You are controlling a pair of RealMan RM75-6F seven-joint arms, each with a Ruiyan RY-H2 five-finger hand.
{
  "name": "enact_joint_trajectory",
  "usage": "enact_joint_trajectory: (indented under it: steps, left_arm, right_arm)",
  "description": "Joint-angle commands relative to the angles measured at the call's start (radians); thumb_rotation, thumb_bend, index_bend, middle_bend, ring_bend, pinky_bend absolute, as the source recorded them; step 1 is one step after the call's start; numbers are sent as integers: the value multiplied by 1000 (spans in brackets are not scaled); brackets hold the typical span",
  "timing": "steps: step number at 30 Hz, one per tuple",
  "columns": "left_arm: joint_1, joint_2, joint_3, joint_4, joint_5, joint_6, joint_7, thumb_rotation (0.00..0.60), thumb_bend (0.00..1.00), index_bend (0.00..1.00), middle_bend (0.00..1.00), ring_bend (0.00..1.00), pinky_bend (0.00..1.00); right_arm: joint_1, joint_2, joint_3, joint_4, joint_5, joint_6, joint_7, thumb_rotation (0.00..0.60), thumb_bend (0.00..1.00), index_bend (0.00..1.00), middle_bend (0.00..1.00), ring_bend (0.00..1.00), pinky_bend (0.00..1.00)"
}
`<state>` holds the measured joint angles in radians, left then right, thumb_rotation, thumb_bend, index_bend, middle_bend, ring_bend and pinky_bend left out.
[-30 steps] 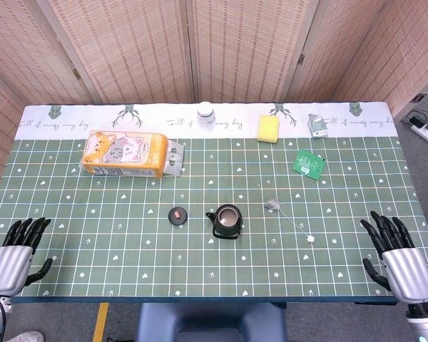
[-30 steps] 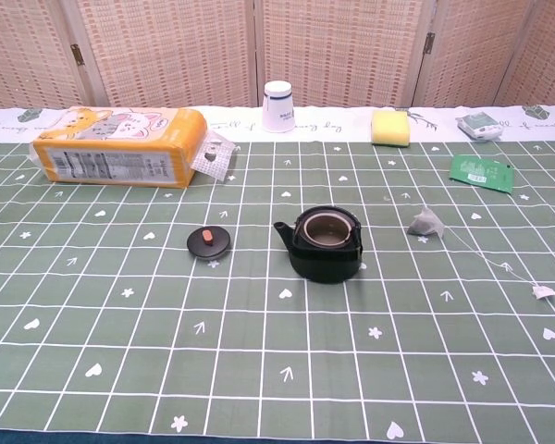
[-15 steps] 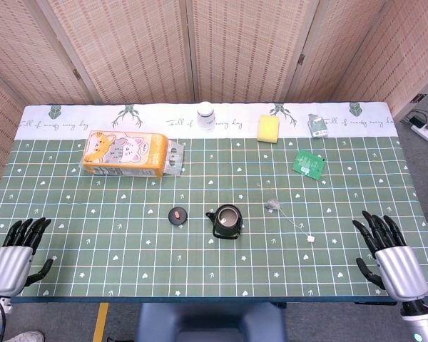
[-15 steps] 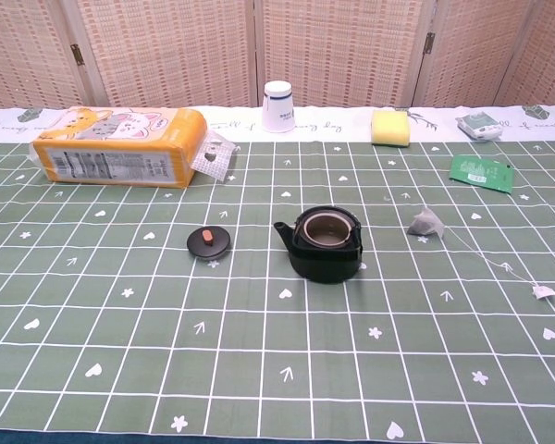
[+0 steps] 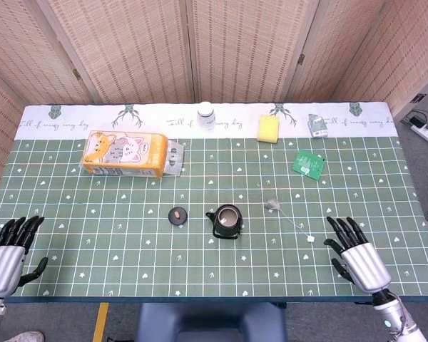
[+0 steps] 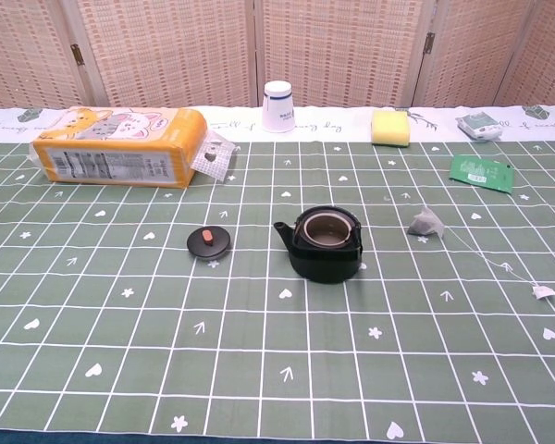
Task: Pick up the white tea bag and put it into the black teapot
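The white tea bag (image 5: 272, 206) (image 6: 427, 223) lies on the green cloth right of the black teapot (image 5: 227, 221) (image 6: 326, 242). Its string runs to a small paper tag (image 5: 310, 239) (image 6: 543, 292). The teapot stands open, with its lid (image 5: 177, 216) (image 6: 208, 241) lying to its left. My right hand (image 5: 358, 258) hovers open near the table's front right edge, fingers spread, a short way right of the tag. At the front left corner my left hand (image 5: 8, 253) is open too. The chest view shows neither hand.
An orange tissue pack (image 5: 125, 153) lies at the back left. A white cup (image 5: 206, 116), a yellow sponge (image 5: 268, 128), a green sachet (image 5: 309, 162) and a small packet (image 5: 317, 125) stand along the back.
My right hand has moved left and inward from the table's right edge toward the tag. The left hand has shifted slightly. The tea bag and teapot are unmoved.
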<state>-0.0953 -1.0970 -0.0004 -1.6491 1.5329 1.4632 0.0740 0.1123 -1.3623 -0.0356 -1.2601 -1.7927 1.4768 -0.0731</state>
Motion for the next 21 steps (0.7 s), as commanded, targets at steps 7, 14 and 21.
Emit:
enact_joint_trajectory:
  steps: [7, 14, 21]
  left_arm:
    - [3, 7, 2, -7, 4, 4, -5, 600, 343, 25, 49, 0, 0]
    - [2, 6, 2, -7, 3, 1, -2, 600, 343, 26, 49, 0, 0]
    - [4, 6, 1, -6, 5, 6, -3, 600, 343, 24, 49, 0, 0]
  right_arm:
    - [-16, -179, -21, 277, 4, 55, 73, 600, 386, 430, 0, 7, 0]
    - [5, -247, -25, 396, 26, 17, 108, 600, 386, 430, 0, 8, 0]
    - [30, -297, -12, 485, 45, 23, 168, 600, 387, 463, 13, 27, 0]
